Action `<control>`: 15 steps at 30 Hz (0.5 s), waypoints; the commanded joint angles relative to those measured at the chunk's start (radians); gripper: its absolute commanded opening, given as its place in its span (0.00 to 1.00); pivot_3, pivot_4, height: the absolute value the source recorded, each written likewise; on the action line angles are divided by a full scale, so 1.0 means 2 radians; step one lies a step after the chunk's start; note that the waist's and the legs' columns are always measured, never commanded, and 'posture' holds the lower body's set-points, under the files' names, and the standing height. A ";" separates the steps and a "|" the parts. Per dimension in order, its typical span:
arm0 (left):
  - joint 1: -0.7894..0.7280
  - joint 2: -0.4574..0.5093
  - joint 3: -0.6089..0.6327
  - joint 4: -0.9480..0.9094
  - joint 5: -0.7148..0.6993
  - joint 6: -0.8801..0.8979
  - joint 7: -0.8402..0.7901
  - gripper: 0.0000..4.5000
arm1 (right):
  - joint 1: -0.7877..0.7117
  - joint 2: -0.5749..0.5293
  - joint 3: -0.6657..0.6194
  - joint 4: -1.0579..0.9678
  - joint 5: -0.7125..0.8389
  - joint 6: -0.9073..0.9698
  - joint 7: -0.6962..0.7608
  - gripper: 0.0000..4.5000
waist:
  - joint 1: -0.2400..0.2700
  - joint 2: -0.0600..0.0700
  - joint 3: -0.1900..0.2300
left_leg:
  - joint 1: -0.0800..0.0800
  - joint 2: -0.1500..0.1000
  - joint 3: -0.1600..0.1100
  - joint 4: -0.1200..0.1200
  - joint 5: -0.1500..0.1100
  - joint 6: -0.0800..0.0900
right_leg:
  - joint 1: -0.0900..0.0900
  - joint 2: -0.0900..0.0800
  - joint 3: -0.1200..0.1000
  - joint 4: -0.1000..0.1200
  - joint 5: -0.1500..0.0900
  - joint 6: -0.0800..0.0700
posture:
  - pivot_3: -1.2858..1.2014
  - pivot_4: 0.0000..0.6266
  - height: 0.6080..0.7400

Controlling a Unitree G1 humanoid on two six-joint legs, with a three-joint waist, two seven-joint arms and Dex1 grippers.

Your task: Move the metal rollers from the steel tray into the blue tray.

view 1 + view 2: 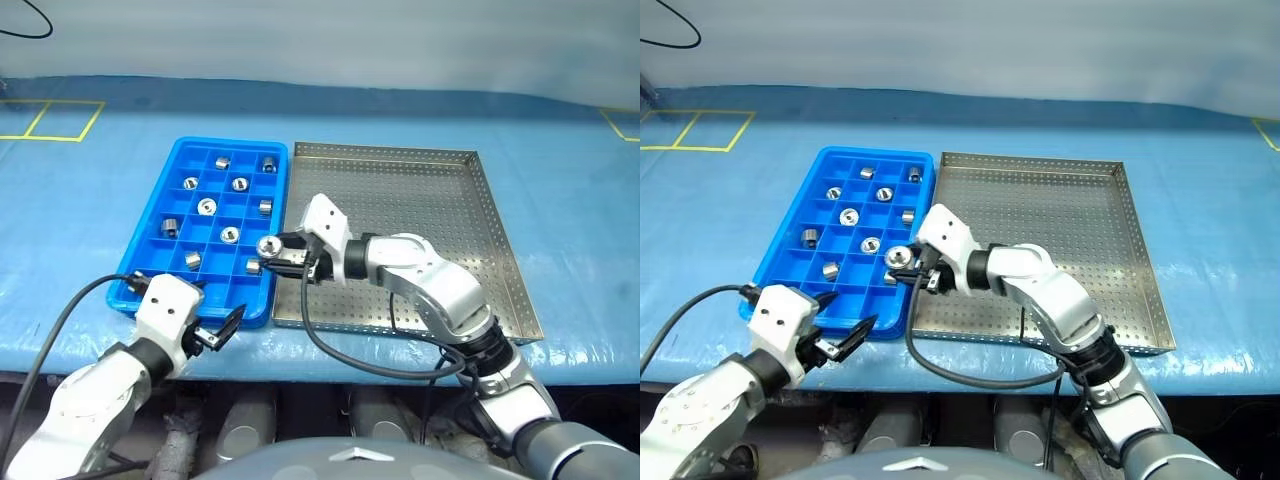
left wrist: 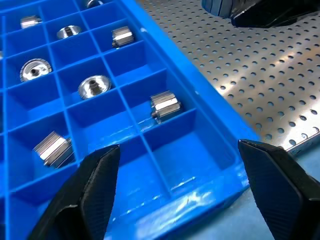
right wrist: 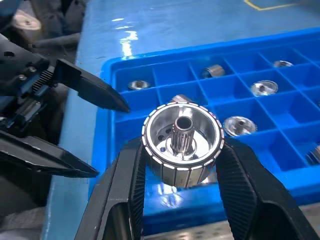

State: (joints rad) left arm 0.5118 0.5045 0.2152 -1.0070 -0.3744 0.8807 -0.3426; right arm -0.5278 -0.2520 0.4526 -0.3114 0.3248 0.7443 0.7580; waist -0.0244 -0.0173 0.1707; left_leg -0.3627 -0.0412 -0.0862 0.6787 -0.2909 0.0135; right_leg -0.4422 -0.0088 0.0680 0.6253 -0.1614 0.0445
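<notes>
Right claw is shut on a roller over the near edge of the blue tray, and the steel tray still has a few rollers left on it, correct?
Not quite. The right claw does grip a roller over the blue tray, but the steel tray holds no rollers, as the left eye view shows.

The right arm point(image 1: 420, 275) covered part of the steel tray point(image 1: 470, 200) floor, so whatever lay beneath it could not be told. The held roller point(image 3: 182, 142) hid a stretch of the blue tray point(image 3: 150, 75) behind it. In the left wrist view the blue tray ran off the picture's edge, and the right claw point(image 2: 260, 10) was cut off.
</notes>
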 commanded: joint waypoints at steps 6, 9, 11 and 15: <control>0.033 -0.069 0.062 -0.020 -0.011 -0.083 0.078 0.91 | -0.028 0.063 0.025 0.087 -0.018 -0.057 0.007 0.37 | 0.017 0.000 0.000 | 0.000 0.000 -0.001 0.000 0.000 -0.001 | 0.000 0.000 -0.001 0.000 0.000 -0.001 | 0.60 0.24 1.00; 0.057 -0.061 0.059 -0.020 -0.018 -0.102 0.080 0.91 | -0.029 0.080 0.030 0.109 -0.022 -0.065 0.009 0.37 | 0.022 0.000 0.000 | 0.000 0.000 -0.001 0.000 0.000 -0.001 | 0.000 0.000 -0.001 0.000 -0.001 -0.001 | 0.61 0.24 1.00; 0.069 -0.057 0.061 -0.020 -0.020 -0.109 0.084 0.91 | -0.029 0.089 0.034 0.120 -0.025 -0.069 0.011 0.37 | 0.023 0.000 0.000 | 0.000 0.000 -0.001 0.000 0.000 -0.001 | 0.000 0.000 -0.001 0.000 -0.001 -0.002 | 0.61 0.24 1.00; 0.081 -0.049 0.058 -0.020 -0.028 -0.120 0.097 0.91 | -0.032 0.109 0.041 0.152 -0.032 -0.081 0.013 0.37 | 0.027 0.000 0.000 | 0.000 0.000 -0.002 -0.001 0.000 -0.001 | 0.000 0.000 -0.002 0.000 -0.001 -0.002 | 0.62 0.24 1.00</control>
State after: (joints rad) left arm 0.6636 0.3967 0.3269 -1.0078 -0.4155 0.6712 -0.1621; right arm -0.5709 -0.0589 0.5343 -0.0120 0.2618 0.6141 0.7753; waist 0.0296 -0.0170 0.1711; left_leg -0.3632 -0.0408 -0.0893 0.6773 -0.2912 0.0110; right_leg -0.4428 -0.0076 0.0640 0.6260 -0.1638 0.0406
